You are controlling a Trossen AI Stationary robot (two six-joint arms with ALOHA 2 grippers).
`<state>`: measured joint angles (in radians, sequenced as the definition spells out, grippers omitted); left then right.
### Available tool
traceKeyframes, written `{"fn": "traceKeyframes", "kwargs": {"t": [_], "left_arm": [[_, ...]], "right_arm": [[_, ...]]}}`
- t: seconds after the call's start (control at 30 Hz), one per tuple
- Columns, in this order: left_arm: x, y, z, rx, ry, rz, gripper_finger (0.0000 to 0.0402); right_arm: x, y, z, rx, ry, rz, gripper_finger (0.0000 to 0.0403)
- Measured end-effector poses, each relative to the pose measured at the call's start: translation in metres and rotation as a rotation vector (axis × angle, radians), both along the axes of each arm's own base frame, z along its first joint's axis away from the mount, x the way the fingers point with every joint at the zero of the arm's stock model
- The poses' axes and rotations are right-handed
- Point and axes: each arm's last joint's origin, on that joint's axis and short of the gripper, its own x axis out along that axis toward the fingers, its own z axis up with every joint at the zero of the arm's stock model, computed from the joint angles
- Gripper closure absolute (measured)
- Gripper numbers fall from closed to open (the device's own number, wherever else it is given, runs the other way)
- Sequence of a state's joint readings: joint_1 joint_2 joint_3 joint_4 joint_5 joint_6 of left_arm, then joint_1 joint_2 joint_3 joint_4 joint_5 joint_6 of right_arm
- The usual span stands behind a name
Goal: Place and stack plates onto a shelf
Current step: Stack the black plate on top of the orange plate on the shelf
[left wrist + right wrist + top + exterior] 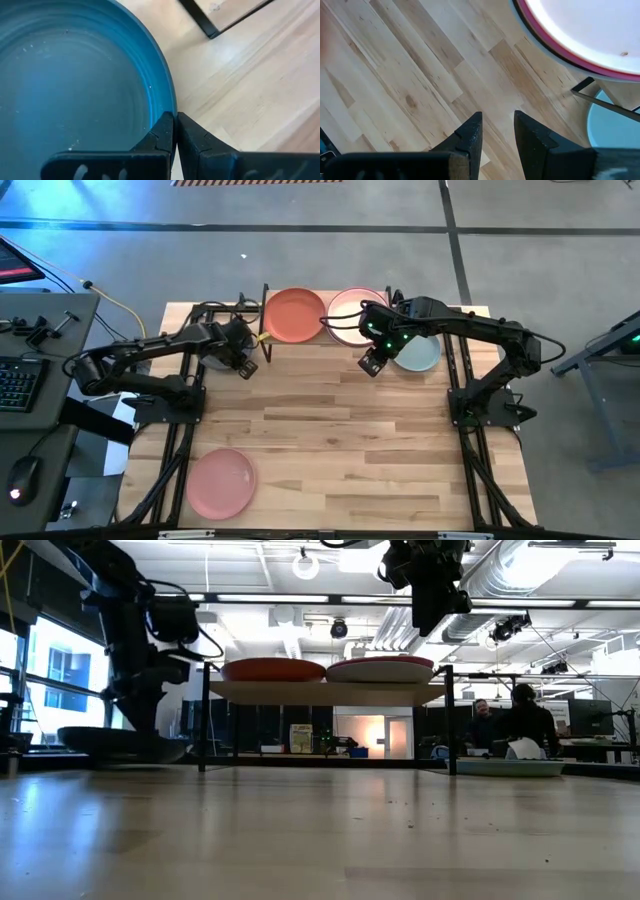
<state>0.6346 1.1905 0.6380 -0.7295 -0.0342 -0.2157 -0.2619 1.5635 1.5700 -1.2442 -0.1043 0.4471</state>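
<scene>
**Two stacks up on the shelf, two plates still down on the worktop, a third lifted in our left gripper**

We count two piles already on the shelf (268,300): a terracotta plate (295,314) tops the left one and a cream plate (352,315) with a magenta rim showing under it tops the right one. From the low view both piles sit flat on the light-wood board between its black legs (how many plates lie beneath each top one we cannot tell).

Still to go, by our reckoning, are three. A dark plate (75,85) hangs just above the worktop (340,450) left of the shelf, and our left gripper (175,131) is pinched shut on its rim, one finger inside the dish and one outside. A pale teal plate (420,355) sits on the worktop just right of the shelf, partly hidden by the right arm. A pink plate (220,482) rests alone near the front left corner, well apart from everything else.

Our right gripper (497,131) hangs above bare wood in front of the shelf with its fingers a little apart and nothing between them.

The plates look matte, round and shallow with a low raised rim, alike in size. The dark one shows faint concentric rings and a few pale specks on its face.
</scene>
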Motion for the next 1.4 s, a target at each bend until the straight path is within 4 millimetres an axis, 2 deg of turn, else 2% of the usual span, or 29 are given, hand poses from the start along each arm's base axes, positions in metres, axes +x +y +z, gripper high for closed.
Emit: {"fn": "traceKeyframes", "kwargs": {"t": [0.23, 0.8, 1.4], "left_arm": [[0.001, 0.001, 0.019, 0.019, -0.021, 0.0, 0.0401], [-0.007, 0.0, 0.086, 0.176, -0.016, 0.041, 0.0401], [-0.015, -0.004, 0.159, 0.402, -0.257, 0.085, 0.0401]], "right_arm": [[0.0, 0.0, 0.0, 0.0, 0.0, 0.001, 0.0311], [0.0, 0.0, 0.0, -0.001, 0.0, 0.002, 0.0311], [0.0, 0.0, 0.0, -0.001, 0.0, 0.001, 0.0311]]}}
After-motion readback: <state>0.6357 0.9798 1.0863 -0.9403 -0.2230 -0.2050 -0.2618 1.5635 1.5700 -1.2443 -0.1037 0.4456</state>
